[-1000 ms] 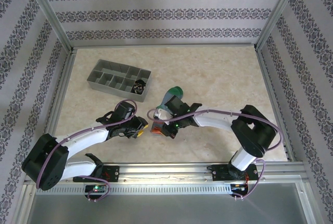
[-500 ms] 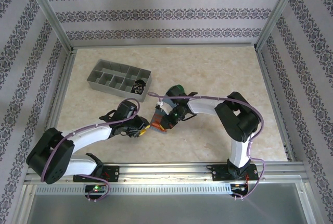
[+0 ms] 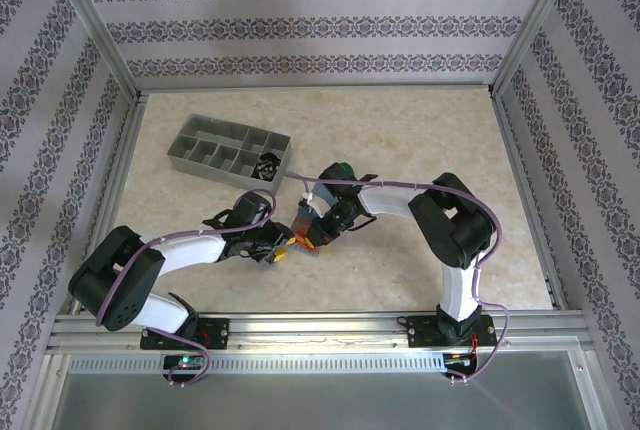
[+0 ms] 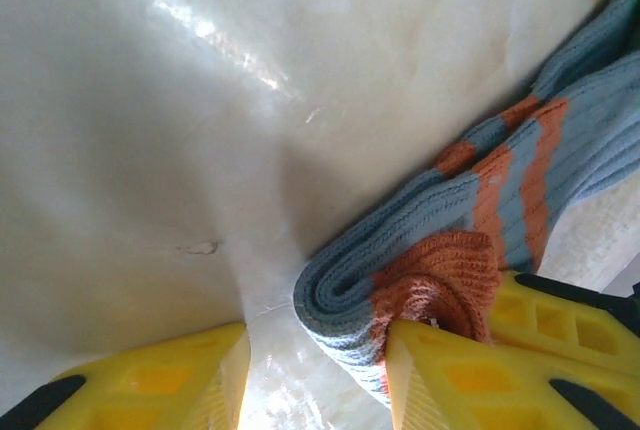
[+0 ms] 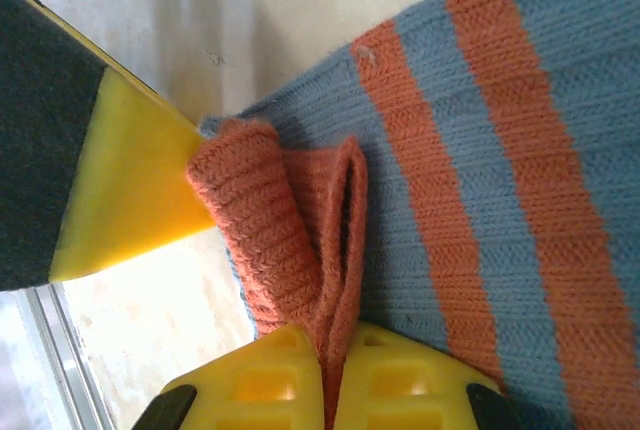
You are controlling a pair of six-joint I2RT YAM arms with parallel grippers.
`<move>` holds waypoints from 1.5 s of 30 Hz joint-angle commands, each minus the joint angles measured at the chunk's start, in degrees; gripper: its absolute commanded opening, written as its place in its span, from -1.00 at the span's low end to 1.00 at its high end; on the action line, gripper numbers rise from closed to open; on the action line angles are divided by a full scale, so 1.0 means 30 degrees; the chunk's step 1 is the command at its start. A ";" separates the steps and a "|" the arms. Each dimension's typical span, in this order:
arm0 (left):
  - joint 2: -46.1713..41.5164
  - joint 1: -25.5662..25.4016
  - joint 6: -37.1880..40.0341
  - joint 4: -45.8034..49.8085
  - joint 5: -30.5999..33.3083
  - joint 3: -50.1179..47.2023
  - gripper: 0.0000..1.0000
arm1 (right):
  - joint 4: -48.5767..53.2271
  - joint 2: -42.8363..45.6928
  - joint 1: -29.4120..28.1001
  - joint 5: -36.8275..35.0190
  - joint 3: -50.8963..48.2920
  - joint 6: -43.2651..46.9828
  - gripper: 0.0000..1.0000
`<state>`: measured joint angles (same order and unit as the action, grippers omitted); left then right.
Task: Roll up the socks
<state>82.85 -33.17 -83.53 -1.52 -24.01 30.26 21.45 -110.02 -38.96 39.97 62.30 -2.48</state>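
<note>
The blue-grey sock [image 4: 520, 165] with orange stripes lies on the table, its orange cuff end curled into a small roll [image 4: 400, 295]. My left gripper [image 4: 318, 350] is open around that roll. The roll presses on its right finger [image 4: 470, 380] and stands clear of the left one. My right gripper [image 5: 328, 350] is shut on the orange cuff [image 5: 270, 240]. From above, both grippers [image 3: 277, 247] [image 3: 312, 233] meet at the sock's near end, and its green toe [image 3: 341, 171] points away. The black-and-white striped sock [image 3: 268, 163] lies in the tray.
The grey compartment tray [image 3: 205, 140] stands at the back left, close behind the left arm. A metal rail [image 3: 320, 325] runs along the near edge. Patterned walls close off the back and both sides. Bare tabletop [image 3: 420, 130] lies to the right.
My left gripper has slid right, up to the sock's cuff end. The right arm's elbow has swung left and back, with its gripper staying shut on the cuff.
</note>
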 commanded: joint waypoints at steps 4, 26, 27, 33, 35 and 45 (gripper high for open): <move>0.1124 -0.0487 -0.2421 -0.4288 0.0490 0.0832 -0.28 | 0.0366 -0.0945 0.0434 -0.0129 -0.0282 -0.0998 -1.00; 0.0494 -0.0458 -0.4573 0.2682 0.0526 0.0222 -1.00 | -0.2281 0.4285 -0.0693 -0.4792 -0.2742 0.2278 -0.14; 0.0103 -0.0458 -0.4700 0.3551 0.0424 0.0028 -1.00 | -0.2908 0.5371 -0.1182 -0.6151 -0.3429 0.3010 -0.09; -0.1799 -0.0392 -0.5371 0.5532 0.0325 -0.0825 -1.00 | -0.7018 1.0024 -0.5890 -1.2660 -0.7866 0.7875 0.27; -0.2086 -0.0330 -0.5432 0.5985 0.0314 -0.0831 -1.00 | -0.7533 1.0132 -0.7718 -1.4853 -0.8357 0.9089 0.32; -0.1814 0.0101 -0.5156 0.6562 -0.0332 -0.0493 -1.00 | -0.8614 0.5704 -1.1342 -1.8742 -0.5891 1.2050 0.22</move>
<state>76.14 -33.58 -98.45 11.07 -24.71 29.08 -1.91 -89.95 -72.07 -10.79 41.32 29.85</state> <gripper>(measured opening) 0.040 0.614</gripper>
